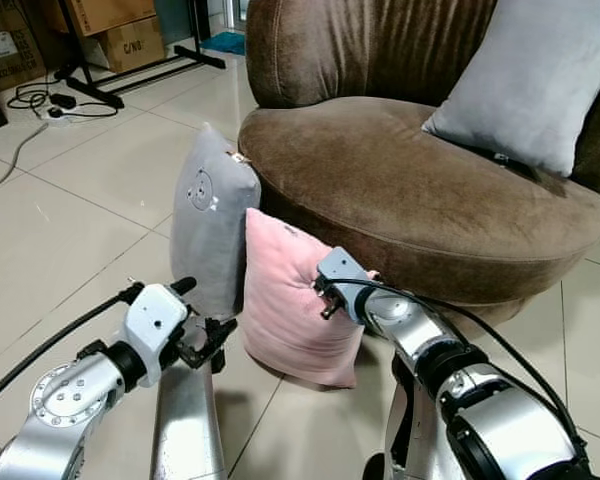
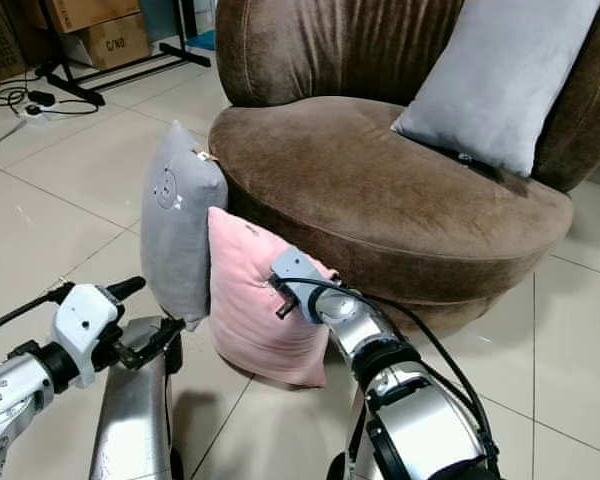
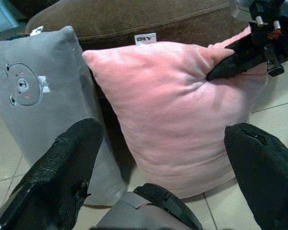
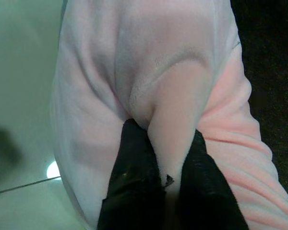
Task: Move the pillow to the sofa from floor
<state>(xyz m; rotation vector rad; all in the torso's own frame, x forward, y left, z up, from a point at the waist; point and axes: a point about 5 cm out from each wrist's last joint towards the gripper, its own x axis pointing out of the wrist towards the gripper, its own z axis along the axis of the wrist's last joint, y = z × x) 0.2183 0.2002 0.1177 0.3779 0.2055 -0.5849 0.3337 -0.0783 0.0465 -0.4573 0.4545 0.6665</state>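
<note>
Evidently pink pillow (image 4: 149, 96) between right gripper (image 4: 163, 158) jaws.

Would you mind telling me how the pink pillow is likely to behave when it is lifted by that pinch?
The pink pillow is probably soft: the fabric bunches between the right gripper. Held by one fold, it will likely sag and swing. It looks light, plush, not slippery.

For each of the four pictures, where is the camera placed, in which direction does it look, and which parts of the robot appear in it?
Left eye view: on the head, looking forward and down at the brown sofa; both silver arms show.
Right eye view: same head, same scene.
Left wrist view: on the left wrist, facing the pink pillow between its open fingers.
Right wrist view: on the right wrist; its fingers pinch a fold of pink fabric.
Shared: the pink pillow, with the right gripper on it.
</note>
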